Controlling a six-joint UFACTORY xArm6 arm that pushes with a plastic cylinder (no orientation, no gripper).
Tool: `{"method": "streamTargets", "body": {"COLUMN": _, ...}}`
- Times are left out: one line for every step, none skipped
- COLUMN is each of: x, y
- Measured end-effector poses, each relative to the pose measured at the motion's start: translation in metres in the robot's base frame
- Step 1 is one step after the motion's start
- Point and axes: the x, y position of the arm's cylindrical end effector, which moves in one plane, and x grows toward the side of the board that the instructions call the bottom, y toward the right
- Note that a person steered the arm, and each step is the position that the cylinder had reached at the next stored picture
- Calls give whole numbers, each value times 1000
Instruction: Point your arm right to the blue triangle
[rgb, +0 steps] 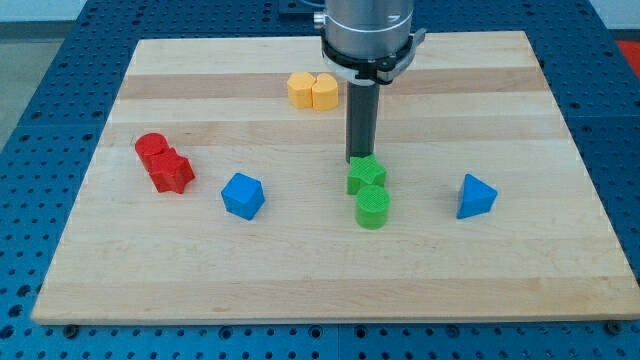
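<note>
The blue triangle is sitting on the table toward the view's right, well apart from every other block, and it is the landmark I am placing everything by. It is showing an apex toward the view's top-left and a broader edge at the lower right; it looks squat, so I cannot make out a clear long axis. To its left, near but not touching, the green cylinder and the green star-like block are standing together. My tip is resting just above the green star block, seemingly touching its far edge, so it is lying left of the triangle. I am carrying no gripper, only the rod, which is holding nothing. Further left of the triangle are lying the blue cube and two red blocks; up and left are two yellow blocks. The risk, as I judge it, is dragging the green pair rightward into the triangle, or overshooting and nudging the triangle off its spot.
</note>
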Motion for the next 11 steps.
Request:
{"method": "streamTargets", "body": {"x": -31, "y": -1}}
{"method": "streamTargets", "body": {"x": -77, "y": 28}}
{"method": "streamTargets", "body": {"x": -81, "y": 95}}
{"method": "streamTargets", "body": {"x": -71, "y": 159}}
{"method": "streamTargets", "body": {"x": -47, "y": 195}}
{"method": "streamTargets", "body": {"x": -16, "y": 197}}
{"method": "streamTargets", "body": {"x": 4, "y": 197}}
{"method": "streamTargets", "body": {"x": 21, "y": 181}}
{"method": "streamTargets", "body": {"x": 41, "y": 175}}
{"method": "streamTargets", "body": {"x": 65, "y": 175}}
{"method": "streamTargets", "body": {"x": 66, "y": 174}}
